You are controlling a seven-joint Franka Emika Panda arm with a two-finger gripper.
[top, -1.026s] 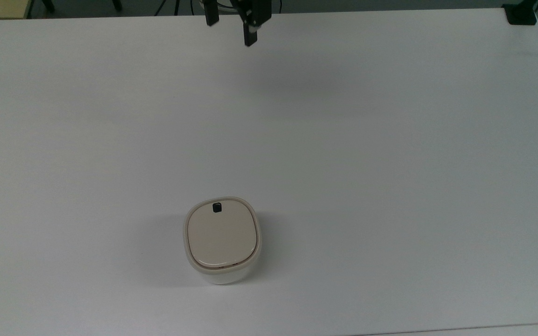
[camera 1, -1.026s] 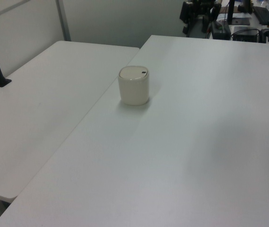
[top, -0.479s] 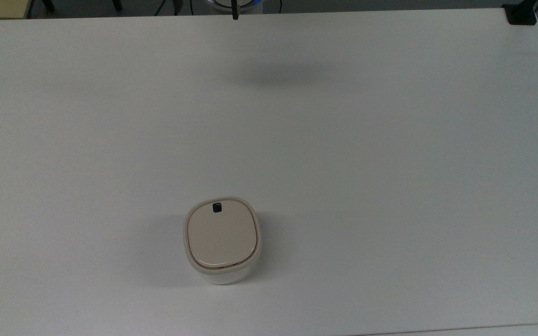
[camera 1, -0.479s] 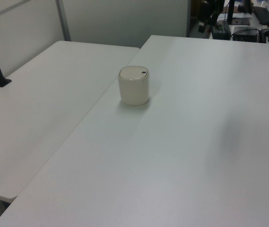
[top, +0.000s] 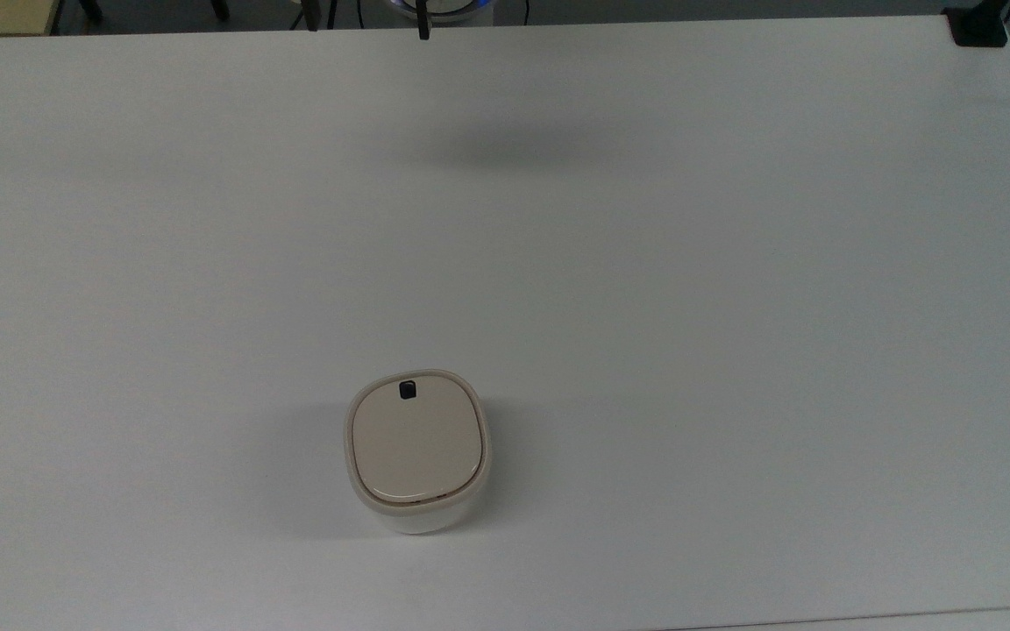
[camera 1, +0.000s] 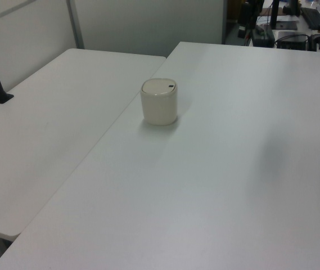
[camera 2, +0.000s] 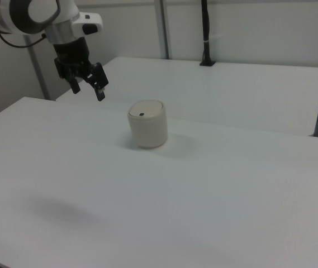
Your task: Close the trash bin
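White tabletop [top: 733, 263] carries the trash bin [top: 417, 451], upright, its beige flap lid [top: 416, 436] lying flat and shut with the black button [top: 407, 390] on top. Well apart from the bin, raised above the table, the gripper [camera 2: 87, 89] hangs with fingers spread, grasping nothing.

White table [top: 733, 263]; trash bin [top: 417, 451] standing upright.

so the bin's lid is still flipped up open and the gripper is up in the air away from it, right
Not quite: the trash bin's lid lies flat and closed, as the top view shows. The rest stands: the gripper hangs in the air apart from it.
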